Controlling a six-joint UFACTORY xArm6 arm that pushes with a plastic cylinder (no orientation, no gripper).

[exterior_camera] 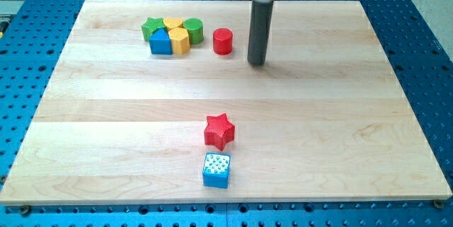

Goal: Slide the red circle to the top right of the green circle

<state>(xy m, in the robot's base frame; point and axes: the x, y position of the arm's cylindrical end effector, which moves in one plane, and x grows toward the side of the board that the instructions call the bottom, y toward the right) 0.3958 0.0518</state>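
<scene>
The red circle (222, 41) stands on the wooden board near the view's top, just right of the green circle (193, 28), a small gap between them. The green circle is the right end of a tight cluster. My tip (257, 63) rests on the board to the right of the red circle and slightly lower, a short gap away, not touching it. The dark rod rises from the tip to the view's top edge.
The cluster left of the red circle holds a green star (151, 27), a yellow block (173, 24), a blue block (161, 42) and a yellow hexagon (180, 42). A red star (219, 131) and a blue cube (216, 170) sit near the view's bottom middle.
</scene>
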